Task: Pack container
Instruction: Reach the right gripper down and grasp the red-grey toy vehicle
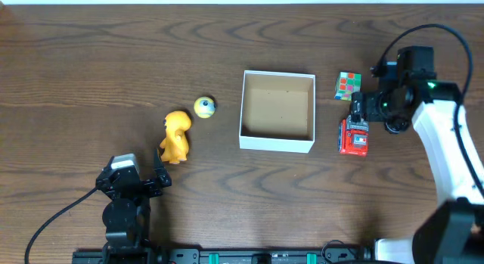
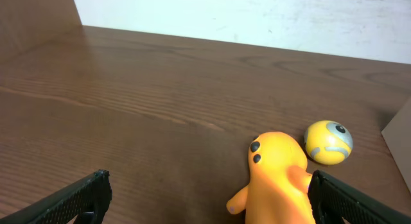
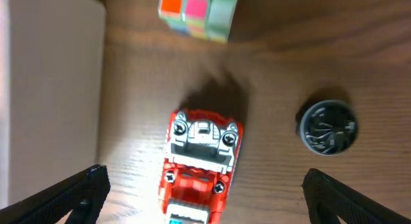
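I'm holding my right gripper (image 3: 205, 185) spread wide above the red car (image 3: 202, 163), probably lining up to pack it into the box (image 1: 276, 144).

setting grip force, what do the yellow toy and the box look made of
Yellow toy: probably soft rubber or vinyl; smooth, slightly glossy, rounded moulded shape. Container: cardboard, it seems; matte brown inside, thin white walls.

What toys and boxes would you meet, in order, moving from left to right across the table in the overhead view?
yellow dinosaur figure → yellow ball → container → red toy car
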